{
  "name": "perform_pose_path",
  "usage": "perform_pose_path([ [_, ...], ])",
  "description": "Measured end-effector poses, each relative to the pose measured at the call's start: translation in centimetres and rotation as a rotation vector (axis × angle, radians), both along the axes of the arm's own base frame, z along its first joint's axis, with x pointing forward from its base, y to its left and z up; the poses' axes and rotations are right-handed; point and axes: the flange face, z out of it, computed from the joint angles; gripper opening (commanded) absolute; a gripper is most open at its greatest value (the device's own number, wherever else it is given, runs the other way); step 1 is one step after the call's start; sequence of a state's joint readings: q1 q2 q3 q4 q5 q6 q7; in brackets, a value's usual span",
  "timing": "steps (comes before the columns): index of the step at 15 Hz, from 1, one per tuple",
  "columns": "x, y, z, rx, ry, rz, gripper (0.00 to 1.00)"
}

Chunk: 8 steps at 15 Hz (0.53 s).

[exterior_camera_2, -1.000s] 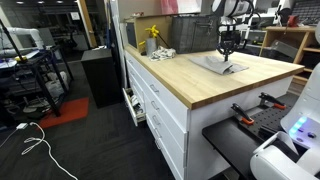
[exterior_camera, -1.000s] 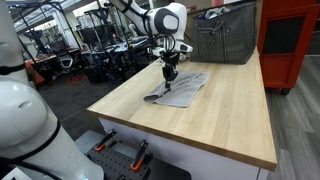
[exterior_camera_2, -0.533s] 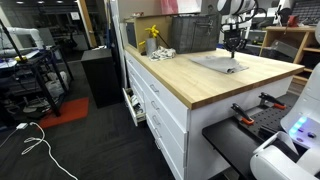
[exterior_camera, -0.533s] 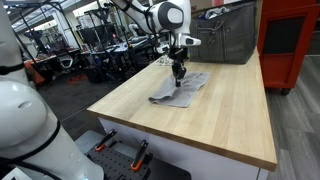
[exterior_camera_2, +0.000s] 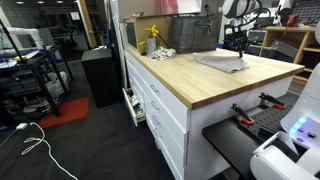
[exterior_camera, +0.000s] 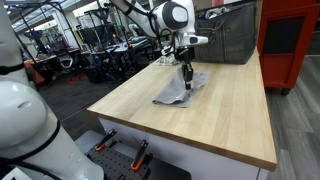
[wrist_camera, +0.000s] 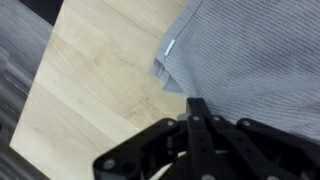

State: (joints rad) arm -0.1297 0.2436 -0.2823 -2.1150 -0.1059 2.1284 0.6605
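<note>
A grey ribbed cloth [exterior_camera: 174, 93] lies on the light wooden table [exterior_camera: 215, 120]. It also shows in an exterior view [exterior_camera_2: 222, 62] and fills the upper right of the wrist view [wrist_camera: 255, 50], with a small white tag at its edge. My gripper [exterior_camera: 186, 76] points down at the cloth's far end, its fingers pressed together and shut on a pinch of the fabric. In the wrist view the closed fingertips [wrist_camera: 195, 103] meet the cloth's edge. That end of the cloth is lifted slightly while the remainder trails flat on the table.
A grey fabric bin [exterior_camera: 225, 40] stands at the back of the table, next to a red cabinet [exterior_camera: 290, 40]. A grey cup of yellow flowers [exterior_camera_2: 152, 35] and a dark basket [exterior_camera_2: 165, 52] sit at the table's far end. The table has drawers [exterior_camera_2: 160, 105] below.
My gripper has moved across the table to the right in the exterior views, dragging the cloth along with it. The cloth has shifted and bunched toward the gripper.
</note>
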Motion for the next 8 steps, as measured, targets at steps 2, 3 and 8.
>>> perform_pose_path([
  [2, -0.27, -0.28, -0.14, -0.032, 0.013, -0.019, 0.26],
  [3, -0.37, -0.32, -0.24, -0.045, 0.018, -0.026, 0.27],
  [8, -0.77, -0.05, -0.8, -0.069, 0.038, -0.036, 0.65],
])
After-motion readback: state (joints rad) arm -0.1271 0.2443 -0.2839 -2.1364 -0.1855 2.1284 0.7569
